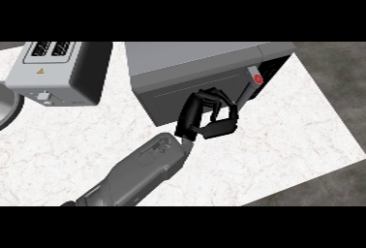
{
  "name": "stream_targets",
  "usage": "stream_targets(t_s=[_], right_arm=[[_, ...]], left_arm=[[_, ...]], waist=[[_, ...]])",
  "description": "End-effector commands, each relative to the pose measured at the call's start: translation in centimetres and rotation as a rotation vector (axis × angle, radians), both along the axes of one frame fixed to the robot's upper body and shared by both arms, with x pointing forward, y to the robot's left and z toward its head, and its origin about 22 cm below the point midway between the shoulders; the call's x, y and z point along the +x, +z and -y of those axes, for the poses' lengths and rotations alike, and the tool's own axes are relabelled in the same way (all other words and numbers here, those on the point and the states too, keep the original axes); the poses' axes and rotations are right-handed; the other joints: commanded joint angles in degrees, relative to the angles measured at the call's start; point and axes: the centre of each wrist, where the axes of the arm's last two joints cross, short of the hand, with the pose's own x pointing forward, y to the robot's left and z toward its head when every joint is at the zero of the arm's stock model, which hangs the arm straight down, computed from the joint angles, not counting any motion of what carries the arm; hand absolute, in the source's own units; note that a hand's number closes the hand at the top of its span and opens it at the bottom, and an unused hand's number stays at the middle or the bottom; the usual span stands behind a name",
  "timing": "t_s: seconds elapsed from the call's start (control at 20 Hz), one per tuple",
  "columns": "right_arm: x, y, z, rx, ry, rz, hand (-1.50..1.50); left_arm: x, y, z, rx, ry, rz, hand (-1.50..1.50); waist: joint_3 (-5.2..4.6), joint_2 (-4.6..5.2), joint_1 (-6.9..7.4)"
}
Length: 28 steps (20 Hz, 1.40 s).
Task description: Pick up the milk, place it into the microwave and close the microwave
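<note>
The grey microwave (193,58) stands at the back of the counter, and its dark front door (166,99) looks closed. No milk shows anywhere in the view. My left hand (216,126) is against the lower right part of the door, its fingers (191,114) curled and nothing visible in them. Its grey forearm (136,169) comes in from the lower left. The right hand is out of the picture.
A silver toaster (53,72) stands at the back left. The rim of a round grey object (6,109) shows at the left edge. The white marble counter (286,140) ends on the right and at the lower right, with dark floor beyond.
</note>
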Motion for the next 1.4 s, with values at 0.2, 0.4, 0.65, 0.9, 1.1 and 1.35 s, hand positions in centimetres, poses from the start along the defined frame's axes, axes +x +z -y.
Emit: stream_targets(t_s=[0.2, 0.4, 0.65, 0.9, 1.1, 1.35], right_arm=[[0.7, 1.3, 0.7, 0.007, -0.01, 0.007, -1.5], [1.2, 2.0, 1.4, 0.0, -0.011, 0.009, -1.5], [1.7, 3.1, 2.1, -0.019, -0.021, 0.018, -1.5], [1.8, 4.3, 3.3, -0.036, -0.049, 0.032, -1.5], [2.2, 4.9, 3.7, -0.032, -0.058, 0.042, -1.5], [2.5, 5.9, 4.5, -0.04, -0.074, 0.061, -1.5]], left_arm=[[2.3, 1.9, -0.1, -0.078, 0.047, 0.05, 1.5], [2.1, 1.5, 0.0, -0.081, 0.037, 0.05, 1.5], [2.5, 2.1, 0.1, -0.101, 0.037, 0.073, 1.5], [2.6, 1.3, -0.2, -0.107, 0.06, 0.076, 1.5], [2.5, 1.3, -0.1, -0.111, 0.054, 0.094, 1.5], [2.6, 1.3, -0.1, -0.127, 0.062, 0.086, 1.5]], waist=[[0.01, 0.49, -0.56], [0.12, 0.91, -0.94], [0.18, 0.84, -0.86], [0.25, 0.76, -1.3], [0.3, 1.02, -1.1], [0.34, 1.3, -1.11]])
